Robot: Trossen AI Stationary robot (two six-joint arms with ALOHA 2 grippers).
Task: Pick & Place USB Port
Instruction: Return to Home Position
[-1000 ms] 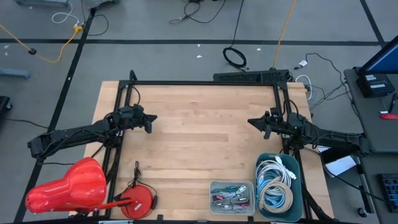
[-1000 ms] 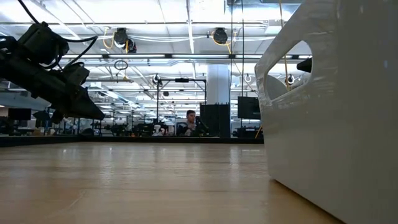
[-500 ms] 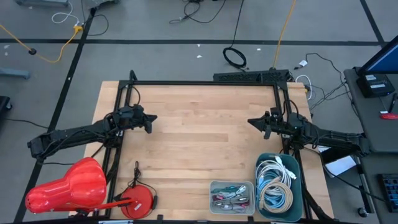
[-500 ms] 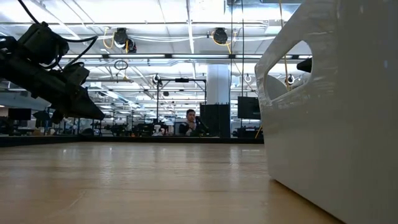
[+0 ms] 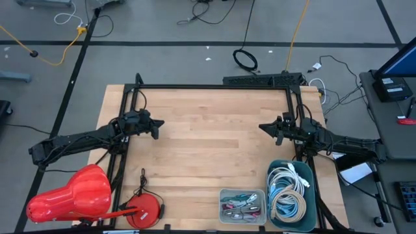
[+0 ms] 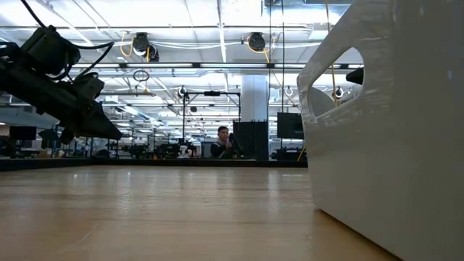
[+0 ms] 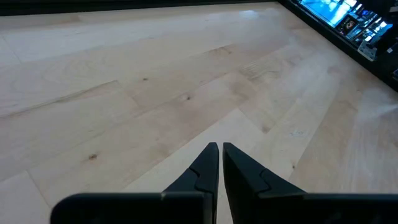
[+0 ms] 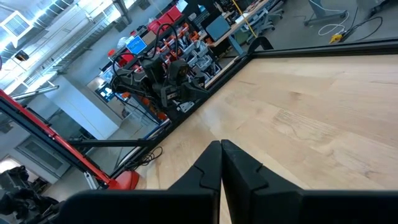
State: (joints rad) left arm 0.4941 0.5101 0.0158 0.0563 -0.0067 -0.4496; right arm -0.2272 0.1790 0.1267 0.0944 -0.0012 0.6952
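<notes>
My left gripper [image 5: 158,126] hovers shut over the table's left side, its fingertips [image 7: 219,149] together with nothing between them. My right gripper [image 5: 263,127] hovers shut over the right side, fingertips [image 8: 220,147] together, holding nothing. A small clear tray [image 5: 242,206] near the front edge holds several small connectors; which of them is the USB port cannot be told. A teal bin [image 5: 292,194] of coiled white and blue cables stands beside it at the front right corner.
A red round object [image 5: 144,209] with a black cord lies at the front left of the wooden table [image 5: 208,143]. A red plastic shape [image 5: 68,198] sits off the left edge. A large white plastic object fills the low view's right side. A black frame [image 5: 214,86] borders the table.
</notes>
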